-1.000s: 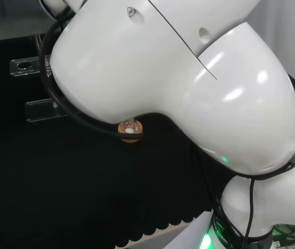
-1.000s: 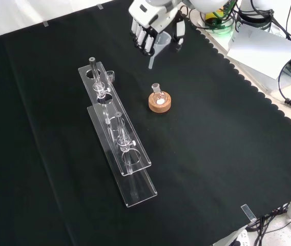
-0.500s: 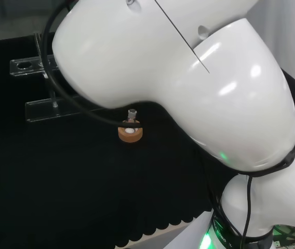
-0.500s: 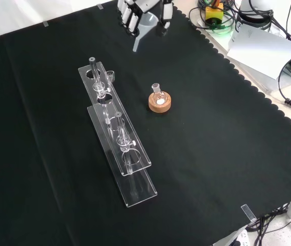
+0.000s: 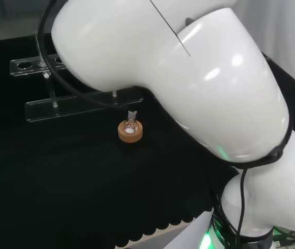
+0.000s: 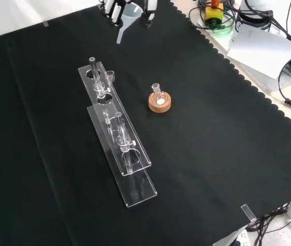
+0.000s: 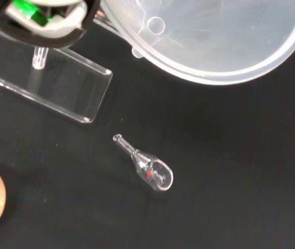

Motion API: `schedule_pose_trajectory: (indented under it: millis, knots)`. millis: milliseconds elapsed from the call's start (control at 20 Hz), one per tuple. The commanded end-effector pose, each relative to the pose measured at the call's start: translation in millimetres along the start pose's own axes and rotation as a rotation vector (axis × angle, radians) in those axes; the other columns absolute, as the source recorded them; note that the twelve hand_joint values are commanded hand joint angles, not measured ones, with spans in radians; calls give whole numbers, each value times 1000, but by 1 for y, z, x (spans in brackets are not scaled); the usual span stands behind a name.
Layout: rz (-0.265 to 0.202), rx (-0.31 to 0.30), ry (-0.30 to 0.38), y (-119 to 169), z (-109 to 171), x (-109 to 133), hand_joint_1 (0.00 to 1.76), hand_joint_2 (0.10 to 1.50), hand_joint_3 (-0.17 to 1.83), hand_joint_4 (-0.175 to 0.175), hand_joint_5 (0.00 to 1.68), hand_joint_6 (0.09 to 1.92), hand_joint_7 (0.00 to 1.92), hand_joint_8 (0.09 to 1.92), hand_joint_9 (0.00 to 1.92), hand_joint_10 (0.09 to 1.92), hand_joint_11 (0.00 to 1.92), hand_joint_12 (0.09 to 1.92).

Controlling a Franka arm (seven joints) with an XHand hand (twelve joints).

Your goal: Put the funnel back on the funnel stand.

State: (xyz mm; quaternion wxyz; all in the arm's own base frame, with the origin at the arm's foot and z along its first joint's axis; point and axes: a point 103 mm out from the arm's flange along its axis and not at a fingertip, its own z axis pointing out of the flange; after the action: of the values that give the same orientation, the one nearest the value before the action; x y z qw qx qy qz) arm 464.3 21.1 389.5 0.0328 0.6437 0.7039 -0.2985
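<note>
Black cloth bench [image 6: 227, 133]: I'm seeing the hand [image 6: 113, 9] clamping fingers round the funnel [image 6: 126, 20], clear plastic w/ wide bowl, spout hanging down, above the far end of the clear stand [image 6: 116, 132].

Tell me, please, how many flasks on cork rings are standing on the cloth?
1: a small flask on a cork ring, to the right of the clear funnel stand in the front view. Other clear ware may go unseen.

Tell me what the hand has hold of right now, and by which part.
The hand holds the clear funnel, its fingers curled round the wide cone near the rim; the spout hangs free, pointing down at the cloth.
</note>
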Motion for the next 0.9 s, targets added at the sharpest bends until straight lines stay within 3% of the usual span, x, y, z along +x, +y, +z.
schedule_pose_trajectory:
  millis: [50, 900]
  knots:
    - [-47, 1, -30, 32, -16, 7, 1065, 683, 809, 175, 1072, 1092, 883, 554, 1307, 161, 1160, 906]
    - [-87, -1, -22, 87, -12, 14, 1066, 682, 809, 175, 1072, 1092, 890, 552, 1320, 147, 1167, 885]
